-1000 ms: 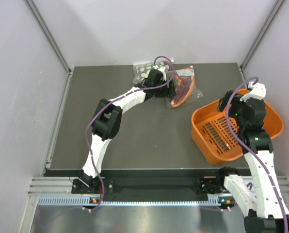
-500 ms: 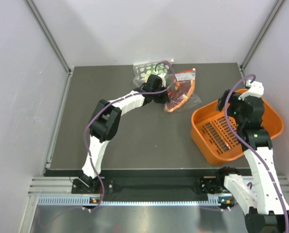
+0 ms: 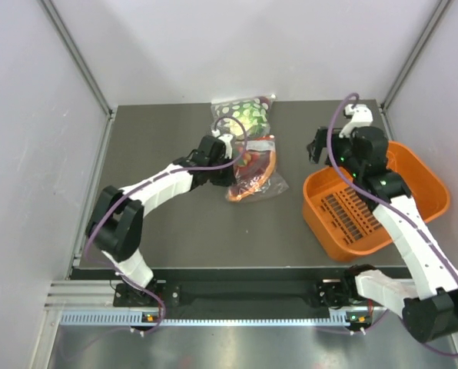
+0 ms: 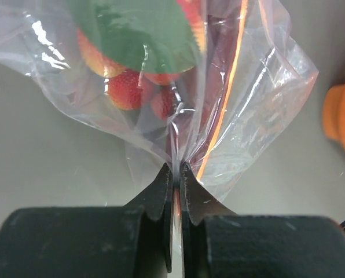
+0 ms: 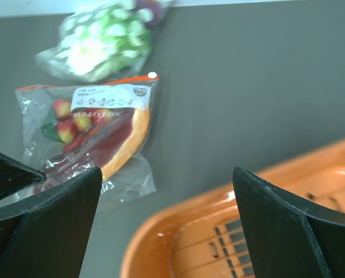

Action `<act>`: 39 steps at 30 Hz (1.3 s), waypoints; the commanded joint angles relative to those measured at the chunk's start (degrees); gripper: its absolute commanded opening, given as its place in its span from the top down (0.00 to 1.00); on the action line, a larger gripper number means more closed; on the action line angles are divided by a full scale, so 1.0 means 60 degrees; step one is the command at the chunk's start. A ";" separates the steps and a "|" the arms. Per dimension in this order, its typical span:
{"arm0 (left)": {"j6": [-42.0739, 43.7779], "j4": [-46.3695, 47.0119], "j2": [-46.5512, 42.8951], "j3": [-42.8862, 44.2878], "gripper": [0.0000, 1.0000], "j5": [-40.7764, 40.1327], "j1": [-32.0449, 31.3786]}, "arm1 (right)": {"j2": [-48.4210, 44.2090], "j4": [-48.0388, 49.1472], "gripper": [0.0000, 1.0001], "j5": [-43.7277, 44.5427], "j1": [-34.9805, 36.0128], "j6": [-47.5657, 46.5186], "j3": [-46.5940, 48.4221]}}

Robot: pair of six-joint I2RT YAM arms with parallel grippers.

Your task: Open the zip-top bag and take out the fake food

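Note:
The zip-top bag point(image 3: 253, 175) lies on the dark table, clear with an orange zip strip point(image 4: 223, 113) and a white label point(image 5: 107, 96). The fake food shows through the plastic: red berries point(image 4: 125, 94) with a green leaf point(image 4: 140, 26), and a dark reddish piece point(image 5: 106, 145). My left gripper point(image 3: 227, 169) is shut on a pinched fold of the bag's plastic point(image 4: 176, 171) at its left side, away from the zip strip. My right gripper point(image 3: 318, 147) hangs open and empty over the table between the bag and the basket; in the right wrist view point(image 5: 167, 171) the bag point(image 5: 85, 136) lies ahead to its left.
A second clear bag with green-and-white spotted contents point(image 3: 241, 114) lies at the table's far edge, just behind the zip-top bag. An orange slotted basket point(image 3: 315, 209) stands at the right side, its rim point(image 5: 178, 220) just below my right gripper.
My left gripper shut on the bag and dragged it nearer and to the left. My right arm swung out from above the basket toward the far left, closer to the bag.

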 commanded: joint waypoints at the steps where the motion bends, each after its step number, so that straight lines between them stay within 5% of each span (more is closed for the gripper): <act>1: -0.0117 -0.0293 -0.1311 -0.0861 1.00 -0.0457 0.0035 | 0.0710 0.1060 0.05 -0.1214 0.0566 0.0305 0.0542; 7: -0.0966 -0.0982 -0.2820 -0.2546 1.00 -0.0649 0.0035 | 0.2204 0.1971 0.06 -0.2580 0.1122 0.1143 0.0672; 11: -0.1569 -0.1055 -0.3932 -0.3672 1.00 -0.0341 0.0035 | 0.3551 0.1213 0.07 -0.2975 0.1722 0.1129 0.1609; 21: -0.1950 -0.1626 -0.4682 -0.4612 1.00 -0.0268 0.0035 | 0.6641 0.0931 0.10 -0.3591 0.2544 0.1699 0.2724; 31: -0.1863 -0.1758 -0.4814 -0.4906 1.00 -0.0048 0.0035 | 0.8152 0.1970 0.12 -0.3898 0.2632 0.1744 0.3003; 39: -0.1570 -0.1861 -0.4536 -0.4921 1.00 0.0172 0.0035 | 0.9090 0.4560 0.31 -0.6063 0.2632 0.2284 0.2754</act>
